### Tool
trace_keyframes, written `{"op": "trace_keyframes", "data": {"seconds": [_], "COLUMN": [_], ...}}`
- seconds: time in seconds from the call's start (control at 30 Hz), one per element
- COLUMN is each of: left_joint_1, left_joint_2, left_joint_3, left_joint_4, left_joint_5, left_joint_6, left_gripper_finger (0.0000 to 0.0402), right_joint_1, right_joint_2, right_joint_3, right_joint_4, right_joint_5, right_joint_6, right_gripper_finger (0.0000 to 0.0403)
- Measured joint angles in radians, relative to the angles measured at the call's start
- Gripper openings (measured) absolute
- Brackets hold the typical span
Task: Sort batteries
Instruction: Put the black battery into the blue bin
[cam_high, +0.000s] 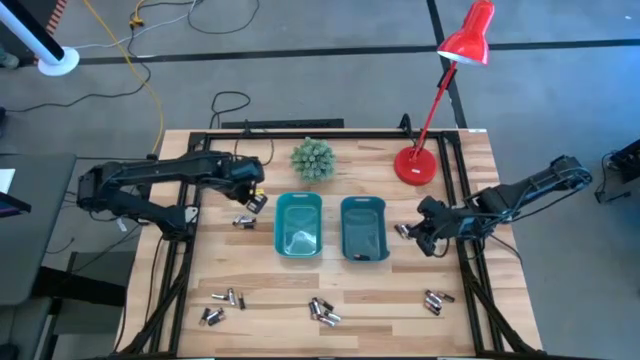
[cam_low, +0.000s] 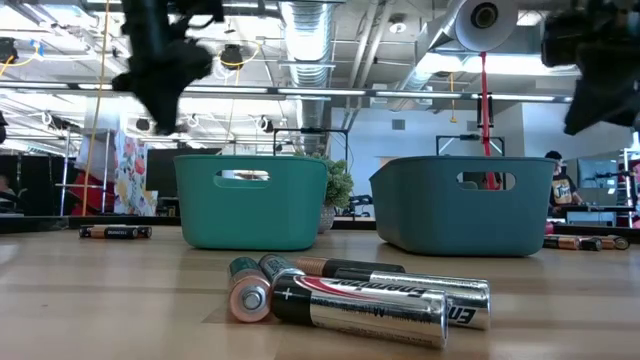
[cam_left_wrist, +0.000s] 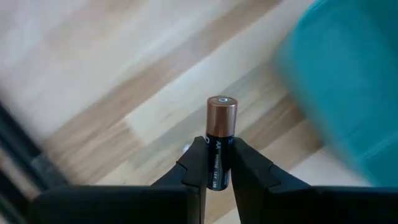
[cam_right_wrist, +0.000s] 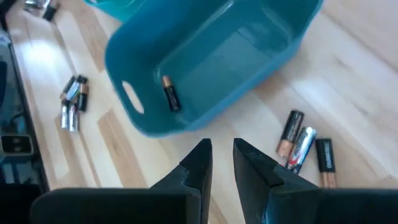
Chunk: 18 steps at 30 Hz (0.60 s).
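From above, I see the left gripper (cam_high: 252, 197) over the tabletop (cam_high: 460, 310), just beside the left teal bin (cam_high: 298, 225), with three batteries (cam_high: 243, 221) lying under it. The right gripper (cam_high: 420, 232) hangs just beside the right teal bin (cam_high: 363, 228), near some cells (cam_high: 402, 231) on the wood. More batteries lie in small groups along the near edge: one group (cam_high: 222, 299) on the left, one (cam_high: 323, 311) in the middle, one (cam_high: 433, 300) on the right. A small green plant (cam_high: 312, 160) and a red lamp (cam_high: 440, 100) stand behind the bins.

At table height, a pile of cells (cam_low: 350, 292) lies in front, and both bins stand behind it; the room beyond is an open workshop with pipes on the ceiling.

My left wrist camera shows the jaws clenched on a copper-topped battery (cam_left_wrist: 220, 143). Its long axis points straight out from the fingers (cam_left_wrist: 196, 165), and a teal wall (cam_left_wrist: 348, 81) is close on one side. I judge that the next move is to carry this cell over that bin, so the left arm is the nearer one.

My right wrist camera shows the jaws parted a little and grasping nothing. Beyond them is the right bin with one battery (cam_right_wrist: 170, 93) inside, three cells (cam_right_wrist: 305, 148) on the wood beside it, and another group (cam_right_wrist: 73, 102) further away.
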Motion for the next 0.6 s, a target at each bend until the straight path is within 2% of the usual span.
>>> {"op": "trace_keyframes", "data": {"seconds": [0.13,0.27,0.6], "left_joint_1": [-0.055,-0.112,-0.193], "left_joint_2": [0.110,0.272,0.701], "left_joint_3": [0.144,0.312,0.831], "left_joint_4": [0.015,0.056,0.107], "left_joint_5": [-0.025,-0.037,-0.015], "left_joint_6": [-0.014,0.001,0.140], "left_gripper_finger": [0.0041,0.0041,0.0042], "right_joint_1": [0.022,0.032,0.030], "right_joint_2": [-0.056,-0.099,-0.155], "right_joint_3": [-0.047,-0.065,-0.064], "right_joint_4": [-0.001,-0.008,-0.004], "right_joint_5": [-0.003,-0.021,-0.025], "right_joint_6": [-0.005,-0.041,-0.158], "right_gripper_finger": [0.0083,0.0083,0.0083]}}
